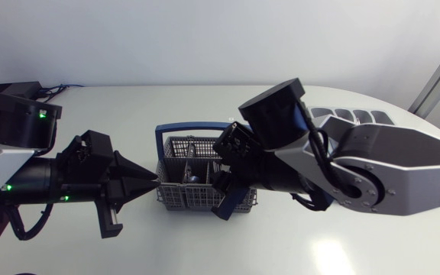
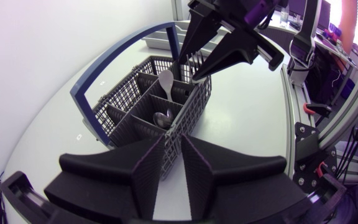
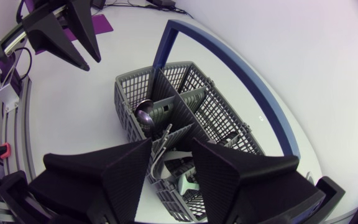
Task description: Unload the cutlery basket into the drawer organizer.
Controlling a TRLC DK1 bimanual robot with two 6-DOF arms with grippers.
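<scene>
**Step in hand (judged):** R claw taking cutlery from basket, centre of worktop.

**Rec.:** centre on one handle only. Keep clear of divider walls. Close firmly, lift straight up, then swing to organizer at 2 o'clock. Upright spoon stands near R claw, so avoid knocking it.

**R claw:** moderately open, at basket's 4 o'clock corner. Grey handles sit in the gap; contact not confirmed.

**L claw****:** at basket's 9 o'clock end. Open or closed: cannot tell.
</scene>
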